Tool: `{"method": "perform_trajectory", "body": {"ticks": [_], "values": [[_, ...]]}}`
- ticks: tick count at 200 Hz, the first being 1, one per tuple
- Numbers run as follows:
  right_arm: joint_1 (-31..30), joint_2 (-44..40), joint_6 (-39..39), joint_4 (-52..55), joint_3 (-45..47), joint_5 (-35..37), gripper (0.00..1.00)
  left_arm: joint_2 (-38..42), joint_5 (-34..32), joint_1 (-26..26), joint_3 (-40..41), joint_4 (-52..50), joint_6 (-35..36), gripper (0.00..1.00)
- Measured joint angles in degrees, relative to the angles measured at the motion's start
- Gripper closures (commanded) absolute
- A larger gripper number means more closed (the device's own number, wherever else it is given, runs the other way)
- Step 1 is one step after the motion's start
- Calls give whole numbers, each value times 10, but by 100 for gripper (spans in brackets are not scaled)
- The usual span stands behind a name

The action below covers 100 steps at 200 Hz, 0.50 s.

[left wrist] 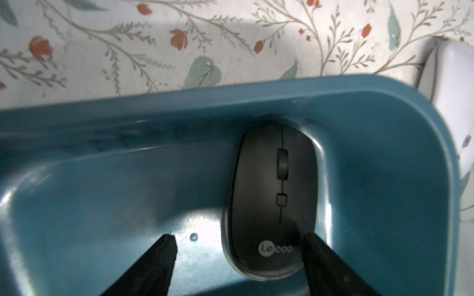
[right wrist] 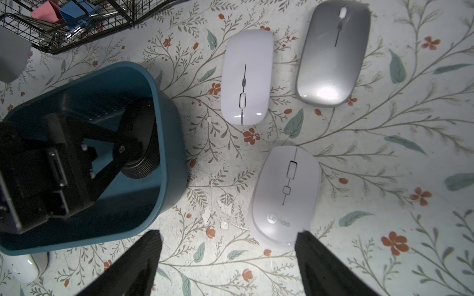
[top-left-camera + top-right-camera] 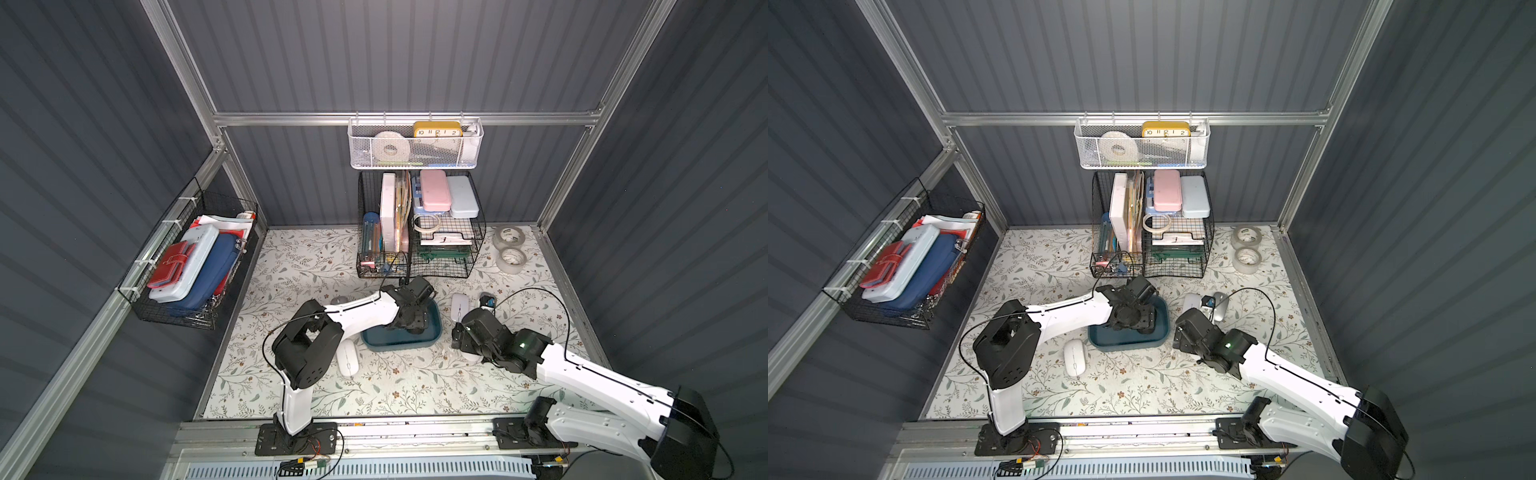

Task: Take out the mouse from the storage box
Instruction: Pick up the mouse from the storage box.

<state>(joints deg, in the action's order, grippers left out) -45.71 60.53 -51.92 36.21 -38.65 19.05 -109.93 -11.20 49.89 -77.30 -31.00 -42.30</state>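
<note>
White mouse (image 3: 347, 357) is lying on the floral bench (image 3: 415, 395) nearest the arm bases, just off the front-left corner of the teal box (image 3: 415, 343). The box is sitting mid-bench.

Left fingers (image 1: 154, 269) are reaching down into the box, standing apart near its floor and straddling the rear of the black mouse (image 1: 272, 194). One finger is overlapping the mouse's edge. The other is showing a strip of teal floor between itself and the mouse, so nothing is clamped. Black mouse is lying flat inside the box, nose against the wall by a rounded corner, not out yet.

Right fingers (image 2: 133, 264) are hanging spread over the bench just right of the box, holding nothing. One tip is sitting by the tail of a white Lecoo mouse (image 2: 284, 194); contact unclear.

Beyond that, slim white mouse (image 2: 246, 77) and silver mouse (image 2: 333, 53) are lying side by side on the bench, not touching.

Farther back, black wire baskets (image 3: 419, 232) are standing at the back wall, stuffed with cases. Two tape rolls (image 3: 509, 249) are lying right of them. White mesh basket (image 3: 415, 145) is hanging on the rail above, holding a yellow clock (image 3: 437, 129).
</note>
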Motion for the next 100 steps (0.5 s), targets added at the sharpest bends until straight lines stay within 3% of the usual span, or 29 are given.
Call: {"method": "perform_trajectory", "body": {"ticks": [57,100], "values": [[0,2,0,-1,0,-4,13,-26,5,0,-68,-9,57,11],[0,2,0,-3,0,-4,13,-46,4,0,-84,-24,68,15]]}}
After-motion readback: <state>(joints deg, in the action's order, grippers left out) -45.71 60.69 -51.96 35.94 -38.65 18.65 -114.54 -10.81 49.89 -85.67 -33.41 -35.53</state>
